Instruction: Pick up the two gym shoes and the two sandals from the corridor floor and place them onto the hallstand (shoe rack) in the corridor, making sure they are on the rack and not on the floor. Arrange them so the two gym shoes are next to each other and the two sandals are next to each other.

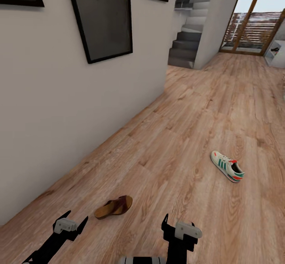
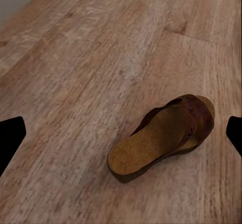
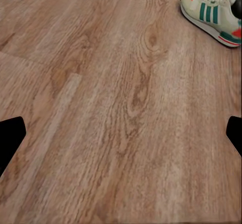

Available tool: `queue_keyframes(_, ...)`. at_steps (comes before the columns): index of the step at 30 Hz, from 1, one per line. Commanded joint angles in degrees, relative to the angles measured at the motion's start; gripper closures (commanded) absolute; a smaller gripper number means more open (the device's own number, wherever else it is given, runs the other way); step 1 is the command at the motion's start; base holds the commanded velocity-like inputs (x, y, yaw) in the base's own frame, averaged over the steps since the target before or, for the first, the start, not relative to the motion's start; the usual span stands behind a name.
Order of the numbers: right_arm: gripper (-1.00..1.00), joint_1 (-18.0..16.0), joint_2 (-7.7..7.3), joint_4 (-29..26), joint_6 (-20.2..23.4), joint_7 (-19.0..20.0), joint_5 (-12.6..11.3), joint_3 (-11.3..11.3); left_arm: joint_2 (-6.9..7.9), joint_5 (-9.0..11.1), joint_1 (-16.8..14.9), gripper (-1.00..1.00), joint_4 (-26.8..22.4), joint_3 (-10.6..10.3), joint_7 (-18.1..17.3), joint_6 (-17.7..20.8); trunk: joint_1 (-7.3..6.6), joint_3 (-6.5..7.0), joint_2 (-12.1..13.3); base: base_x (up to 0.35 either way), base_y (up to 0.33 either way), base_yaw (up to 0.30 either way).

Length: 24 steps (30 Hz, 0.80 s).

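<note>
One dark brown sandal lies on the corridor floor just ahead of my left gripper, which is open and empty. In the left wrist view the sandal lies a short way beyond the open left gripper, toward one finger. One cream gym shoe with green stripes lies farther out on the right. My right gripper is open above bare planks, and the gym shoe shows far ahead of the right gripper. A pale unit at the far right edge may be the hallstand; I cannot tell.
A white wall with black-framed pictures runs along the left. Grey stairs rise at the far end beside a glazed door. Open wood floor stretches ahead and to the right.
</note>
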Motion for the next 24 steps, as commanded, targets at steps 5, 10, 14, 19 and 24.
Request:
queue_keyframes(5, -1.0, -0.07, -0.02, -0.03, -0.18, -0.28, -0.34, 0.13, -0.04, -0.48, -0.03, -1.0, -0.04, 0.24, -0.21, -0.29, -0.01, -0.04, -0.02, 0.0, 0.0, -0.288)
queue_keyframes(10, -1.0, -0.07, -0.02, -0.03, -0.18, -0.28, -0.34, 0.12, -0.04, -0.48, -0.02, -1.0, -0.04, 0.24, -0.21, -0.29, -0.01, -0.04, -0.02, 0.0, 0.0, -0.288)
queue_keyframes(14, -1.0, -0.07, -0.02, -0.03, -0.19, -0.28, -0.34, 0.12, -0.04, -0.48, -0.04, -1.0, -0.04, 0.24, -0.21, -0.29, -0.01, -0.04, -0.02, 0.0, 0.0, -0.288)
queue_keyframes(19, -1.0, -0.07, -0.02, -0.03, -0.19, -0.27, -0.34, 0.14, -0.04, -0.48, -0.03, -1.0, -0.04, 0.24, -0.21, -0.29, -0.01, -0.04, -0.02, 0.0, 0.0, -0.288)
queue_keyframes(24, -1.0, -0.07, -0.02, -0.03, -0.19, -0.26, -0.34, 0.14, -0.03, -0.48, -0.03, -1.0, -0.04, 0.24, -0.21, -0.29, -0.01, -0.04, -0.02, 0.0, 0.0, -0.288)
